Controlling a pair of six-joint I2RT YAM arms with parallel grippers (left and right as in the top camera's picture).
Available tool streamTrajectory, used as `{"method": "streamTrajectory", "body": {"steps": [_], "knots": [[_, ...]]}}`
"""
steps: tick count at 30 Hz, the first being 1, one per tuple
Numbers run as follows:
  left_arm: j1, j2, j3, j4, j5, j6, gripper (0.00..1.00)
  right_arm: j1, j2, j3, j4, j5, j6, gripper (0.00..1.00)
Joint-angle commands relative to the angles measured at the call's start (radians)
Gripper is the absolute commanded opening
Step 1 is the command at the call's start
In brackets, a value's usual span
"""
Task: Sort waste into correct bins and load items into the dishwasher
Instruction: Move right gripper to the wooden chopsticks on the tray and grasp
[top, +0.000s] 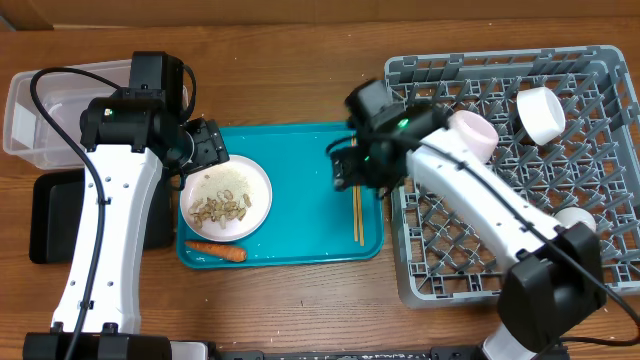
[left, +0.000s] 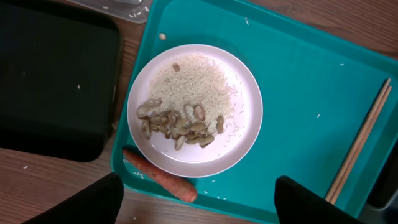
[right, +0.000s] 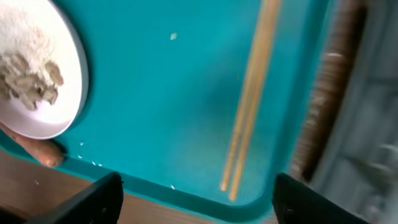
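Note:
A white plate (top: 228, 200) with rice and beige food scraps (left: 180, 121) lies on the left of the teal tray (top: 300, 160). An orange carrot (top: 215, 250) lies by the tray's front rim, also in the left wrist view (left: 163, 177). Wooden chopsticks (top: 357, 214) lie at the tray's right side, also in the right wrist view (right: 249, 106). My left gripper (top: 205, 147) is open and empty above the plate's far left edge. My right gripper (top: 348, 172) is open and empty above the chopsticks (right: 196, 199). Foil ball and red wrapper are out of view.
The clear tub (top: 40, 110) stands far left, with the black tray (top: 50, 215) in front of it. The grey dish rack (top: 520, 250) on the right holds a pinkish bowl (top: 475, 135), a white cup (top: 540, 113) and another white piece (top: 577, 218).

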Motion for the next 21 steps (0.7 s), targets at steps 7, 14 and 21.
{"method": "streamTrajectory", "body": {"steps": [7, 14, 21], "knots": [[0.002, -0.007, 0.008, 0.001, 0.004, -0.014, 0.80, 0.094, 0.006, -0.224, 0.217, 0.072, 0.098, 0.67], [0.002, -0.007, 0.008, 0.000, 0.005, -0.014, 0.80, 0.096, 0.041, -0.254, 0.246, 0.094, 0.119, 0.67], [0.002, -0.007, 0.008, -0.004, 0.004, -0.014, 0.80, 0.096, 0.079, -0.255, 0.248, 0.074, 0.119, 0.67]]}}
